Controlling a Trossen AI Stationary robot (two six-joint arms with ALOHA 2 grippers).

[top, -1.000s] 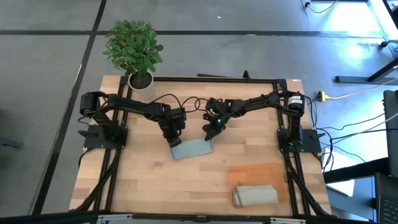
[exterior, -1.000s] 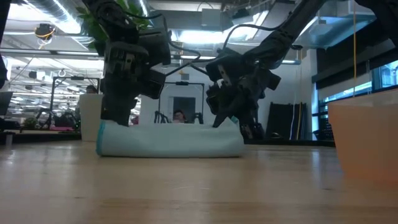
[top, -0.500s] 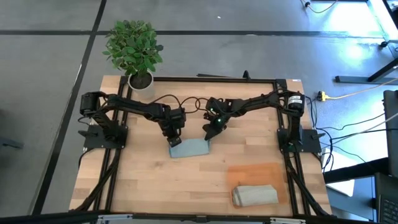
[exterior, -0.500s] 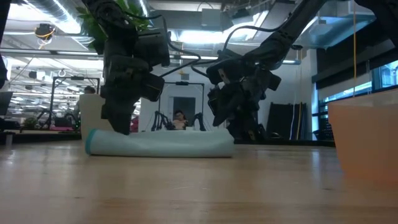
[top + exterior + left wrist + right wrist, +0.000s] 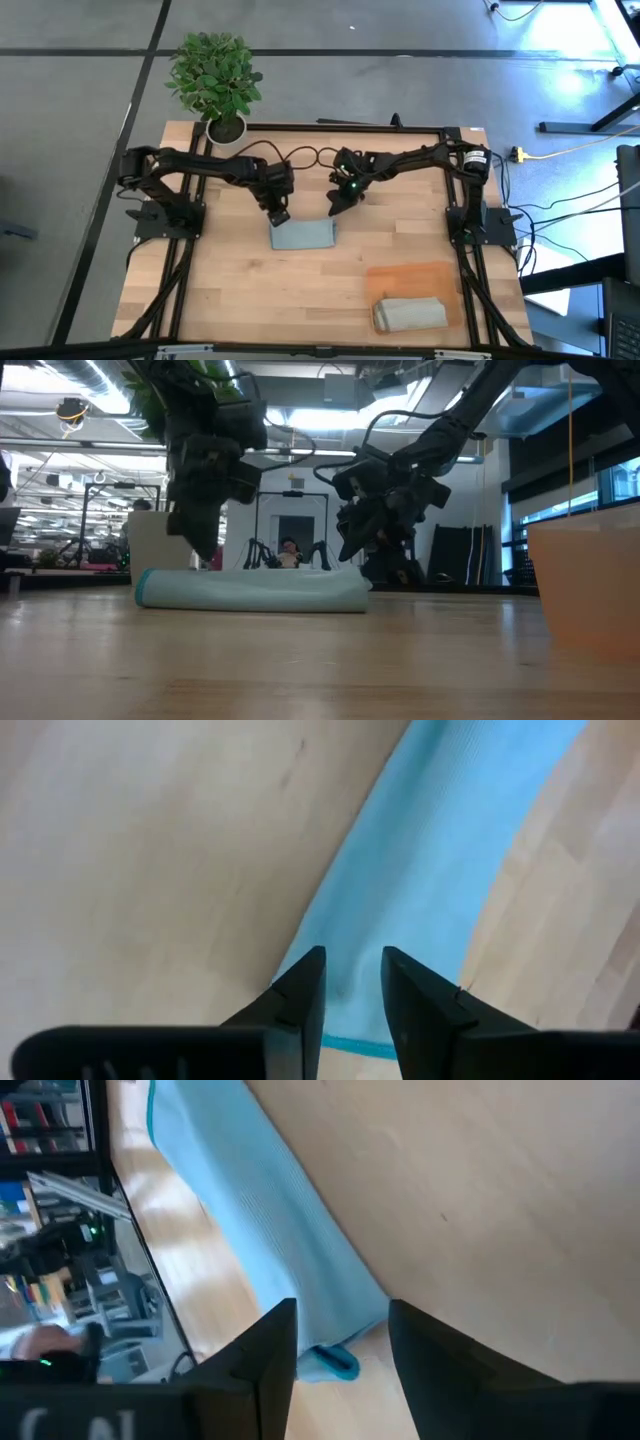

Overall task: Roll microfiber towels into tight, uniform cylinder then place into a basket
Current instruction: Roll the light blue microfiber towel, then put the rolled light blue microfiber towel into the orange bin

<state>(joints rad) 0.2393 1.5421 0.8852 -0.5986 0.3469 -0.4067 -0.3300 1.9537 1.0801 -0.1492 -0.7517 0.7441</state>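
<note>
The pale blue-grey towel (image 5: 302, 235) lies rolled along its length on the wooden table's middle, resting on its underside (image 5: 250, 592). My left gripper (image 5: 280, 216) hovers open just above the roll's left end (image 5: 350, 975). My right gripper (image 5: 335, 207) stands open at the roll's right end (image 5: 340, 1325), on its far side. No finger shows contact with the cloth. The light grey-beige towel (image 5: 410, 313) lies rolled in the orange-brown basket (image 5: 412, 278) at the near right.
A white plant pot (image 5: 227, 128) with a green plant stands at the table's far left corner. Black frame rails run along the table's edges. The basket's wall (image 5: 585, 585) rises at the right in the low view. Bare wood lies near of the blue roll.
Both grippers have let go of the blue towel and opened. My left gripper has risen and drawn back toward the far edge; my right gripper has drawn back toward the far edge. The roll has settled lower and flatter on the table, shifted slightly left.
</note>
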